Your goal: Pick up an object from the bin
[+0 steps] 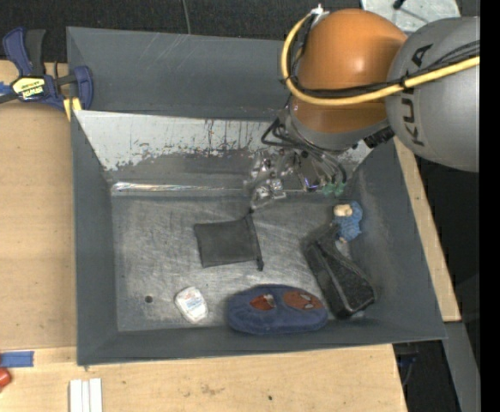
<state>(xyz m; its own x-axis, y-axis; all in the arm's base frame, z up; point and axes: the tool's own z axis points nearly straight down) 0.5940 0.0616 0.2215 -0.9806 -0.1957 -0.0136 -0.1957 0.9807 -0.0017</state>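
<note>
Now, end effector [267, 185]: we are seeing it hanging low over the back of the bin floor. We cannot tell whether it is apart or together, and we are seeing nothing clamped in it.
Arm [438, 93]: it is coming in from the right, and its orange cover [348, 54] is hiding most of the wrist from us.
Bin [95, 230]: grey metal with a scratched floor. We are judging that the sloping walls are keeping the loose things down on the floor.
Nearest thing: a dark grey square [226, 243], flat and matte, perhaps thin foam or cloth, is lying mid-floor with its far right corner just beside the end effector. We are treating it as the likeliest pick. Lying this flat, it is probably offering only an edge to grip.
Next nearest: a small blue-and-beige piece [346, 220], lumpy in shape, is sitting to the right, near the wall.
Front right: a black oblong block [340, 273], looking firm, is lying at a slant.
Front middle: a blue oval pad [275, 309], soft-looking with two reddish patches, is resting against the front wall.
Front left: a white round tag [191, 303] is lying well apart from the end effector.
</note>
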